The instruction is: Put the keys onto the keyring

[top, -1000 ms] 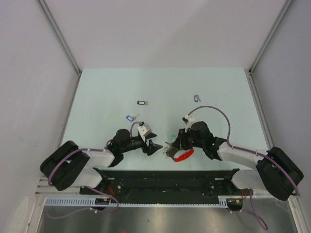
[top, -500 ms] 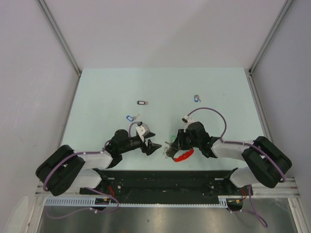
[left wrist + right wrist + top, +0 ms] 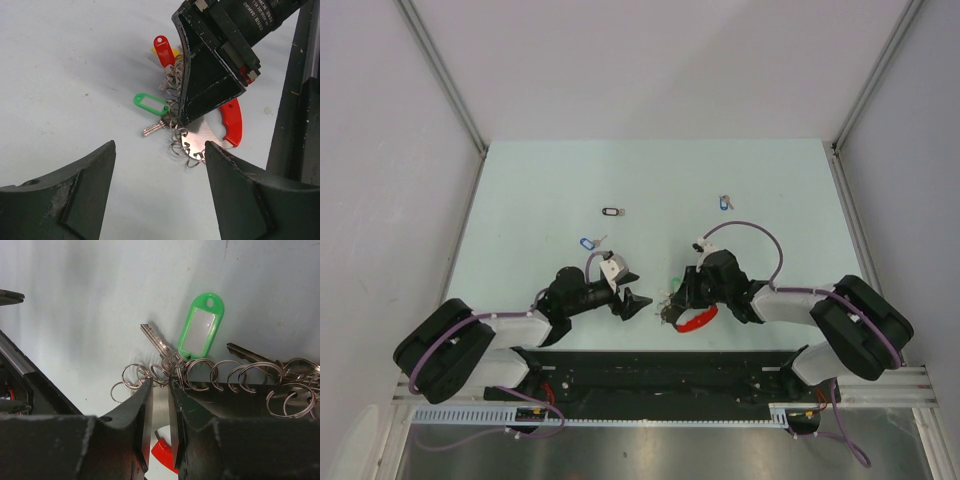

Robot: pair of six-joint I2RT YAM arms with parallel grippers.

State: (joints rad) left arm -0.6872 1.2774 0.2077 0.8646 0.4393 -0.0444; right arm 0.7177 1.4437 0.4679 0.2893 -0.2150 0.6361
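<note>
The keyring lies near the front of the table: a red curved band, a silver plate and a row of wire rings. Its green tag, red tag and yellow tag show in the left wrist view. My right gripper stands on it, its jaws nearly closed over the plate's ring edge, beside the green tag. My left gripper is open and empty just left of the keyring. Loose keys lie farther back: one black-tagged, two blue-tagged.
The black base rail runs along the table's near edge just in front of the keyring. White walls and metal frame posts bound the mint table on three sides.
My left gripper has stayed nearly still. My right arm's elbow has drawn in while its gripper stays on the keyring.
</note>
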